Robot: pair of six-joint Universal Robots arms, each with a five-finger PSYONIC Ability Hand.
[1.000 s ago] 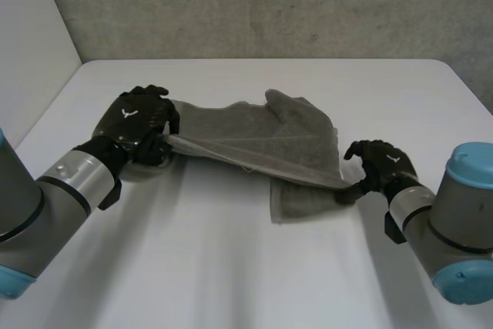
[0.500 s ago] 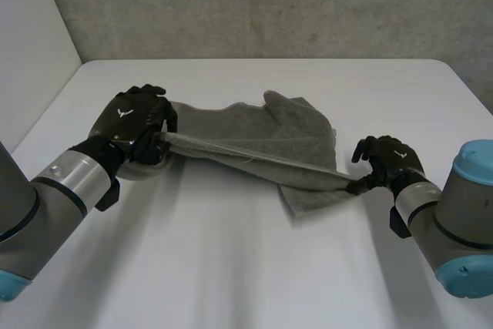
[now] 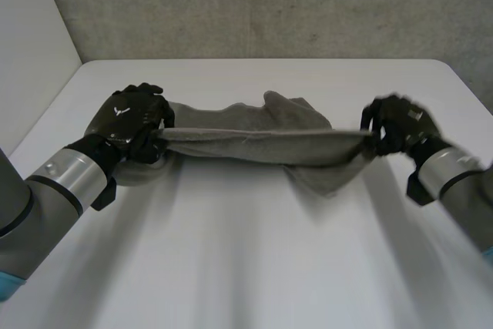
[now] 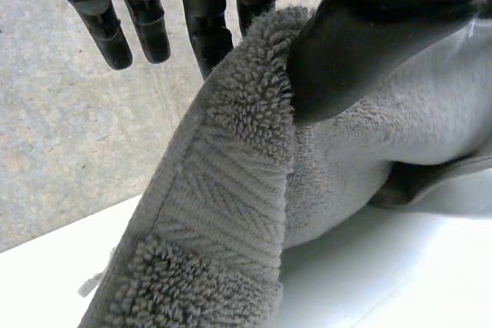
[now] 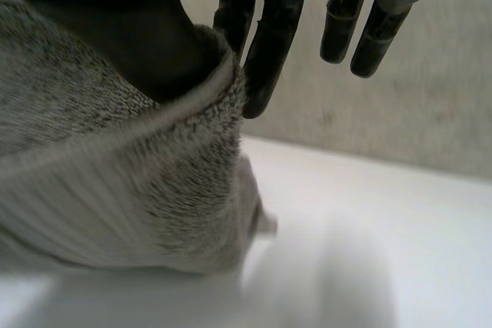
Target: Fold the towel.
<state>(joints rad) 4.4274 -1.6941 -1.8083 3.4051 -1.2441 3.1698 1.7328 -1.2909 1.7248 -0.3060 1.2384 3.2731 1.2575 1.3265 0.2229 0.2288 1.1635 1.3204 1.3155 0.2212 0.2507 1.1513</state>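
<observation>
The white table spreads across the lower frame in the head view; over its middle the grey towel is stretched into a taut band, the rest bunched behind and below it; the left hand, centre-left, pinches one end between thumb and fingers; the right hand, centre-right, pinches the other end likewise.

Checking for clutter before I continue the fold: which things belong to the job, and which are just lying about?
Job: towel, stretched between the hands; left hand, pinching one end; right hand, pinching the other end.
Not the job: white table; grey wall behind.
</observation>
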